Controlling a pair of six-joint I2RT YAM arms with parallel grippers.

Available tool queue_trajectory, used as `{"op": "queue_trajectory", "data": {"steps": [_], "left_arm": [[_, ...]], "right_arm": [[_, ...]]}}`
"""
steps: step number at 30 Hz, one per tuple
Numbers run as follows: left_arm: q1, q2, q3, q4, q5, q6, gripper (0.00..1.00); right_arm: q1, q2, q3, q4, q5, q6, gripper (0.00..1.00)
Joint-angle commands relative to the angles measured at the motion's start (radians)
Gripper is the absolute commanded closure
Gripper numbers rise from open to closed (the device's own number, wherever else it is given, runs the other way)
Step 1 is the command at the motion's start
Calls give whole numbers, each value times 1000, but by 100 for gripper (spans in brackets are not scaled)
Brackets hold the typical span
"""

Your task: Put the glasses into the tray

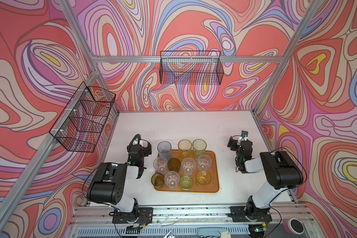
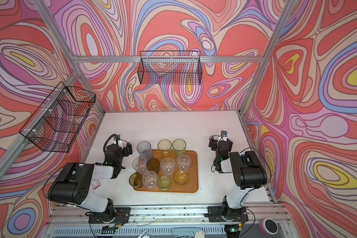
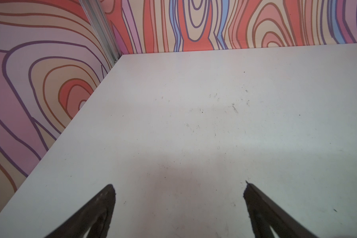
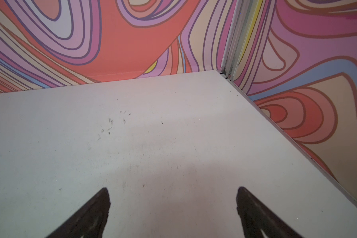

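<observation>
**Tray** (image 1: 214, 173), low centre in both top views: holds all eleven glasses (image 1: 188, 165), upright, in three rows.
- Near row: olive glass (image 1: 157, 180) sits hard against the left rim.
- Far row: blue glass (image 1: 164, 149) stands at the upper-left corner. Whether its base is wholly inside the rim cannot be told.

**Left gripper** (image 3: 179, 189), left of tray: jaws spread wide, holding nothing, over bare table (image 3: 194, 103).

**Right gripper** (image 4: 173, 191), right of tray: likewise.

**Step:** placing looks finished.

**Next:** check the blue glass and nudge it inward if needed.

**Room:** free table beyond the tray, walls close at the sides.
</observation>
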Motion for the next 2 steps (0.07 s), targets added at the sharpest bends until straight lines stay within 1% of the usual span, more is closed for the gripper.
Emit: {"op": "queue_trajectory", "data": {"steps": [1, 2], "left_arm": [[4, 7, -4, 27, 9, 0, 0], [3, 6, -10, 37, 8, 1, 0]], "right_arm": [[-4, 7, 8, -2, -5, 11, 2], [-4, 7, 8, -3, -5, 11, 1]]}}
